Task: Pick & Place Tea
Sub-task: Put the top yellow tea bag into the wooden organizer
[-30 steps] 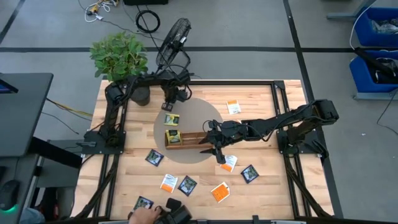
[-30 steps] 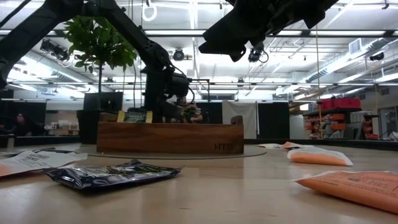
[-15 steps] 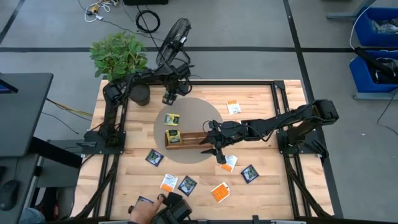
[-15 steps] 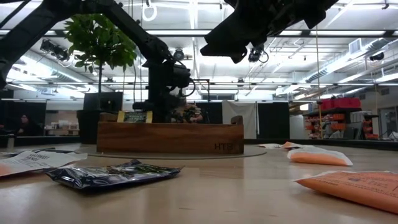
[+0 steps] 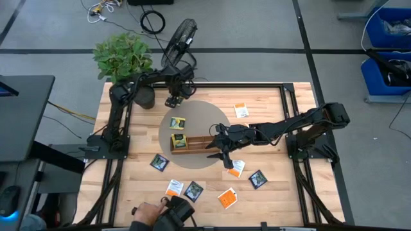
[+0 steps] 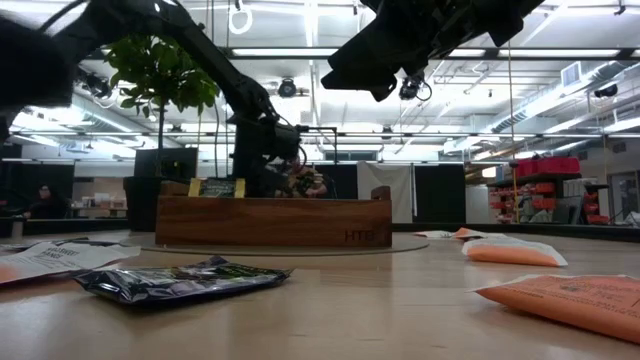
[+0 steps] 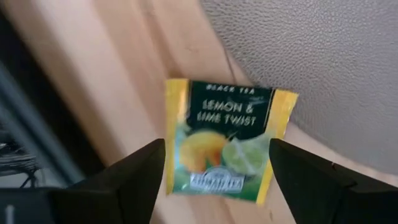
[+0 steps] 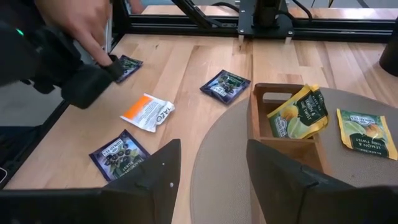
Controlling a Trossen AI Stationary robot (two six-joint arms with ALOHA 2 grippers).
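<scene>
My left gripper (image 5: 172, 98) hangs open over the round grey mat's far-left edge. In its wrist view (image 7: 217, 186) a yellow-green tea sachet (image 7: 225, 143) lies flat beyond the fingers, one corner over the mat (image 7: 323, 56). The high view shows a yellow-green sachet (image 5: 177, 122) on the mat and another (image 5: 179, 139) leaning in the wooden tray's (image 5: 200, 145) left compartment. My right gripper (image 5: 221, 151) hovers open over the tray's right end, nothing between its fingers (image 8: 214, 180). Orange-and-white sachets (image 5: 236, 168) and navy ones (image 5: 257, 179) lie flat on the table.
A person's hand (image 8: 93, 25) with a dark device (image 5: 176, 215) reaches in at the near edge, by a navy sachet (image 8: 127, 65). A potted plant (image 5: 123, 58) stands at the far left corner. More sachets (image 5: 174, 187) lie near the front.
My left gripper has drawn back from the mat toward the table's far edge. The person's hand has shifted along the near edge, over the navy sachet that lay at the near left.
</scene>
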